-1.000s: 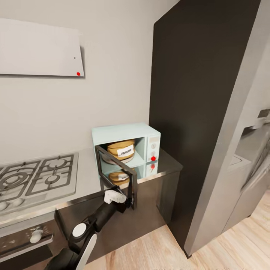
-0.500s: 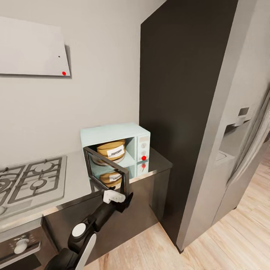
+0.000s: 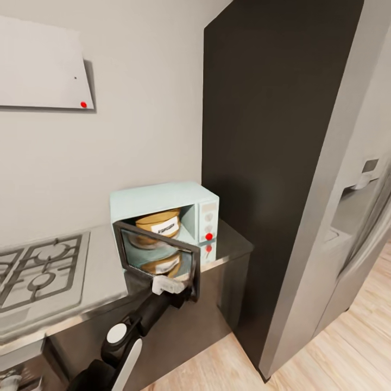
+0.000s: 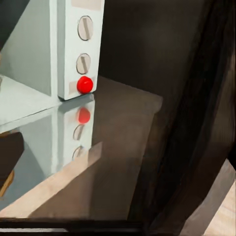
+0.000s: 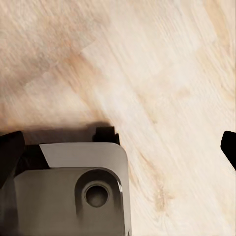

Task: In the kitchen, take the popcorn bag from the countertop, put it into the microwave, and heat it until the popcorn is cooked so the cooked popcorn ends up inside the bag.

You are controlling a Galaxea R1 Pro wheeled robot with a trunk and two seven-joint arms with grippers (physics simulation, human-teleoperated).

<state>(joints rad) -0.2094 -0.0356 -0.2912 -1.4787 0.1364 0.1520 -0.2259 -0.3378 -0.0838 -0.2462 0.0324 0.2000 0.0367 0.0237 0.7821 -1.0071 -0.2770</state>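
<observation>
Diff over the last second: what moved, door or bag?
The microwave door swung further toward shut, pushed by the left tool at its free edge; it now covers more of the opening. The camera also shifted, so the whole scene slid sideways. The popcorn bag stayed inside the microwave, which stayed put on the countertop.

The head camera looks forward and down from above the bench (image 3: 103, 271), taking in the microwave (image 3: 163, 198) in mid-frame, the hob (image 3: 38, 271) and the tall dark cabinet (image 3: 260, 163) from some way off. The left wrist camera sits close to the microwave's knob panel (image 4: 81, 49), a part both views share. The right wrist camera faces straight down at the wooden floor (image 5: 162, 73) and the robot's base (image 5: 73, 191).
</observation>
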